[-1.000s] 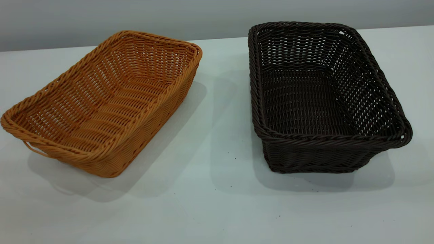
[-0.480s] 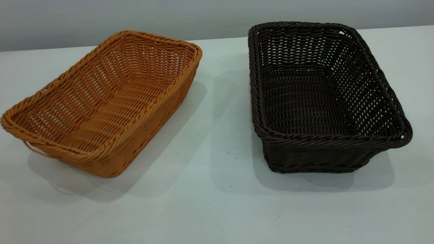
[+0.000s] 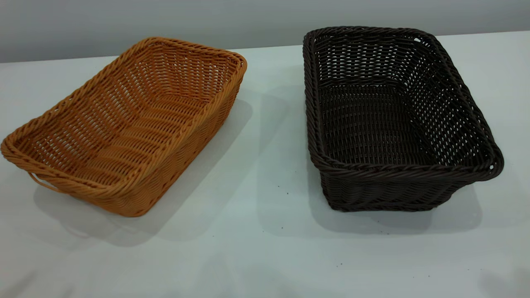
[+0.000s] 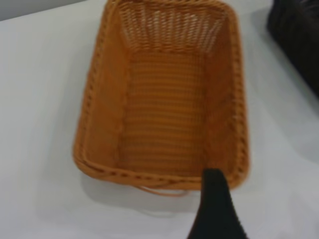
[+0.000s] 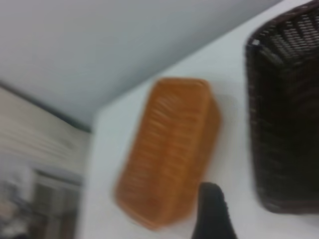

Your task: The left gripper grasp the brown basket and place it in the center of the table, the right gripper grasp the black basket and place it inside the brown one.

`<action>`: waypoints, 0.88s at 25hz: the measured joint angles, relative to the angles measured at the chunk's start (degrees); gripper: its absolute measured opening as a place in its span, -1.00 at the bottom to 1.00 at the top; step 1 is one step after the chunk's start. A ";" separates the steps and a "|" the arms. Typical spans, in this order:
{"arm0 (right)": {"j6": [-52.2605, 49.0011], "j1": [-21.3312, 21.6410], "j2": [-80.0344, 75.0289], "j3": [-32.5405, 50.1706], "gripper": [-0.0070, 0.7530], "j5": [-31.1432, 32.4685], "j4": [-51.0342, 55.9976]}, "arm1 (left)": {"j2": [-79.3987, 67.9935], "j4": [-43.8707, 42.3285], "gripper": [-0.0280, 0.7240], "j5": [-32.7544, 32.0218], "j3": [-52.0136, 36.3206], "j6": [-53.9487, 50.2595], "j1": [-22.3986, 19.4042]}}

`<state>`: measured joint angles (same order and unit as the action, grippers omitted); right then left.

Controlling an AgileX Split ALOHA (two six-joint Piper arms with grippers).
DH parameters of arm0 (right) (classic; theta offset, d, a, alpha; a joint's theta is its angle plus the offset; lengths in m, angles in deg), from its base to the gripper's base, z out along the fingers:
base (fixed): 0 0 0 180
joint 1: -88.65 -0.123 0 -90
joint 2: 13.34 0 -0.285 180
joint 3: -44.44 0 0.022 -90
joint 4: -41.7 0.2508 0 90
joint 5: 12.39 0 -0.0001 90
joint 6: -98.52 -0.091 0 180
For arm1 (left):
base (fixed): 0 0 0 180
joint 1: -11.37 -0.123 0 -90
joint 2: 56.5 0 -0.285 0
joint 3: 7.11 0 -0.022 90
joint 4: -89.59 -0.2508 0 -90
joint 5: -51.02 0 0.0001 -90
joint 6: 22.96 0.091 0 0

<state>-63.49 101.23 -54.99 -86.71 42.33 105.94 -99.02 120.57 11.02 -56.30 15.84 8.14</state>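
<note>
The brown basket (image 3: pixel 124 124), orange-brown wicker, stands on the white table at the left, turned at an angle. The black basket (image 3: pixel 393 120), dark wicker and deeper, stands at the right, apart from it. Both are empty. Neither gripper shows in the exterior view. In the left wrist view my left gripper (image 4: pixel 214 209) hangs above the table just before the short near rim of the brown basket (image 4: pixel 164 99), not touching it. In the right wrist view my right gripper (image 5: pixel 212 211) is high over the gap between the brown basket (image 5: pixel 169 149) and the black basket (image 5: pixel 284 124).
The white table (image 3: pixel 265 231) has bare surface between the baskets and along its near side. A grey wall runs behind its far edge. A thin loop handle (image 3: pixel 39 182) sticks out of the brown basket's near short end.
Both baskets stay where they were. Faint shadows have appeared on the table's near edge at the left and right.
</note>
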 joint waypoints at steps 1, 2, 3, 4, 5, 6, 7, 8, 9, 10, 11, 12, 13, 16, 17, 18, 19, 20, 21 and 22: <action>-0.66 0.00 -1.77 0.00 0.20 -0.18 2.66 | -1.78 0.15 0.20 1.42 0.61 0.90 0.00; -0.77 0.00 -3.06 0.00 0.20 -0.12 4.48 | -3.90 0.32 0.20 2.34 1.56 1.97 0.00; -0.81 0.00 -4.36 0.00 0.20 0.07 6.01 | -5.99 0.57 0.20 3.14 2.66 2.58 0.00; -0.81 0.00 -5.92 0.00 0.20 0.41 7.38 | -7.99 0.85 0.20 3.48 3.63 2.75 0.00; -0.92 0.00 -7.71 0.00 0.20 0.54 8.54 | -9.59 1.36 0.20 3.77 4.81 2.75 0.00; -1.54 0.00 -9.01 0.00 0.20 0.54 9.22 | -11.41 2.18 0.20 4.08 6.06 2.75 0.00; -2.46 -0.08 -10.35 0.00 0.20 0.54 9.40 | -13.12 3.07 0.20 4.44 7.30 2.80 0.00; -3.60 -0.08 -11.91 0.00 0.20 0.54 9.27 | -14.44 3.79 0.20 4.43 8.26 3.12 0.00; -4.62 -0.08 -13.43 0.00 0.20 0.58 9.33 | -15.90 4.56 0.20 4.43 9.23 3.62 0.00; -5.49 -0.08 -14.63 0.00 0.19 0.58 9.33 | -17.16 5.32 0.21 4.43 9.98 4.10 0.00; -6.15 -0.08 -16.01 0.00 0.19 0.61 9.33 | -18.22 5.71 0.21 4.43 10.28 4.62 0.00; -6.85 -0.08 -17.27 0.00 0.18 0.61 9.56 | -18.93 6.20 0.21 4.51 10.33 5.45 0.00; -7.63 -0.12 -18.49 0.00 0.17 0.61 10.00 | -19.64 6.57 0.21 4.44 10.33 6.16 0.00; -8.53 -2.07 -21.67 0.00 0.15 -0.06 11.17 | -20.22 8.13 0.21 4.51 10.33 6.57 0.00; -8.75 -3.03 -22.55 0.00 0.14 -0.70 11.65 | -20.30 8.21 0.21 4.77 10.33 6.70 0.00; -9.19 -4.41 -23.81 0.00 0.14 -1.77 12.17 | -20.46 8.21 0.21 4.92 10.33 6.73 0.00; -10.00 -5.99 -24.90 0.00 0.14 -2.93 12.27 | -20.51 8.16 0.21 4.91 10.33 6.93 0.00; -10.78 -7.48 -25.84 0.00 0.14 -4.38 12.27 | -20.53 8.16 0.21 4.91 10.33 6.93 0.00; -11.55 -9.43 -26.98 0.00 0.14 -5.94 12.35 | -20.53 8.16 0.21 4.91 10.33 6.93 0.00; -12.50 -11.18 -27.98 0.00 0.14 -7.43 12.54 | -20.53 8.16 0.21 4.91 10.33 6.93 0.00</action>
<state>-75.99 90.06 -82.97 -86.71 34.90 118.48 -119.55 128.73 15.93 -45.98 22.77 8.14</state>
